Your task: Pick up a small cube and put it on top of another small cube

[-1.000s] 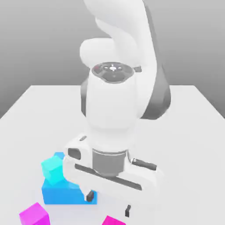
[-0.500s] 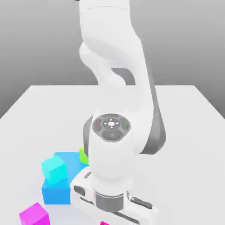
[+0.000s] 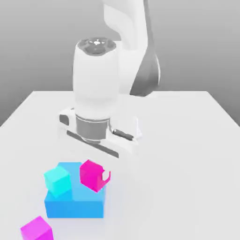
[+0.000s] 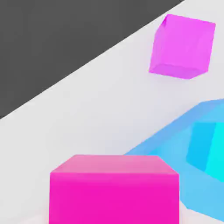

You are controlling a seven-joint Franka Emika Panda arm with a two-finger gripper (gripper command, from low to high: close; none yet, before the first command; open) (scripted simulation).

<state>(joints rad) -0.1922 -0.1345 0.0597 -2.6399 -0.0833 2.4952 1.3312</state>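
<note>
One pink cube (image 4: pixel 114 197) now pinched in claw (image 3: pixel 97 176), up off table (image 3: pixel 173 187) vs. 1 sec ago, w/ blue block (image 3: pixel 75 207) below claw. Pick prob. done; stacking next, align b4 release.

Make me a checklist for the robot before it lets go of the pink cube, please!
1. Pink cube held by the gripper: ok.
2. Pink cube over the blue block, where we can see it in the exterior view: ok.
3. Lime cube right underneath it: cannot tell.
4. Pink cube resting on something, so it won't drop: cannot tell.
5. Gap between the pink cube and the cyan cube: ok.
6. Other magenta cube off to the side, away from the block: ok.
</note>
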